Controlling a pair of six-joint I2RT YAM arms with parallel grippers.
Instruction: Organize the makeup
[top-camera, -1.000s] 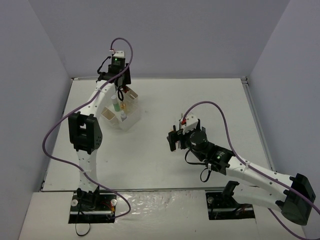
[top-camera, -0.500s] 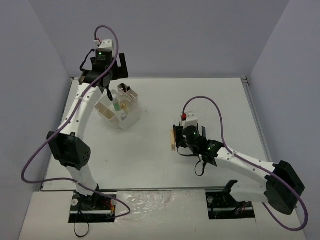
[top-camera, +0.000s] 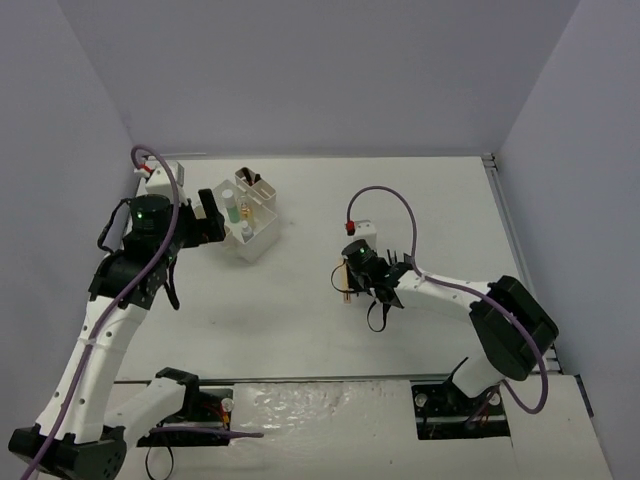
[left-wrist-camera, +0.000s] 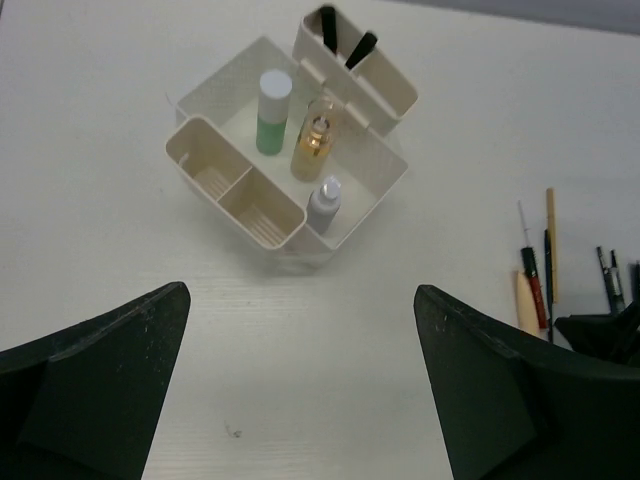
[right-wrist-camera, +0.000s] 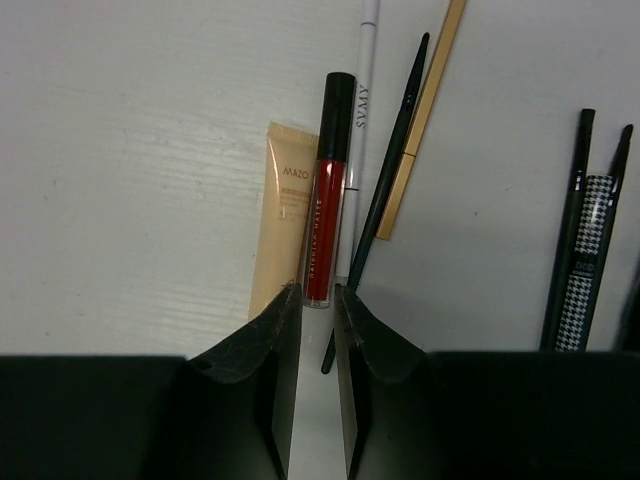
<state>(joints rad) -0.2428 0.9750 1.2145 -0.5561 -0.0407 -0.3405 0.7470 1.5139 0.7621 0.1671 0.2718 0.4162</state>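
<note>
Nearing a slim red lip-gloss tube (right-wrist-camera: 322, 215), the right gripper (right-wrist-camera: 315, 297) clenches; the left gripper (left-wrist-camera: 302, 292) hangs released. The white compartmented plastic box (left-wrist-camera: 200, 135) holds three tiny bottles (left-wrist-camera: 315, 150) and two black sticks (left-wrist-camera: 328, 28); most loose sticks (left-wrist-camera: 549, 250) lie beside the right gripper.

place: robotics lab test cell | walls (top-camera: 330, 70): plain lilac-grey panels on three sides | table (top-camera: 300, 320): white | rig: left arm (top-camera: 105, 330), right arm (top-camera: 440, 292) bolted at near edge
</note>
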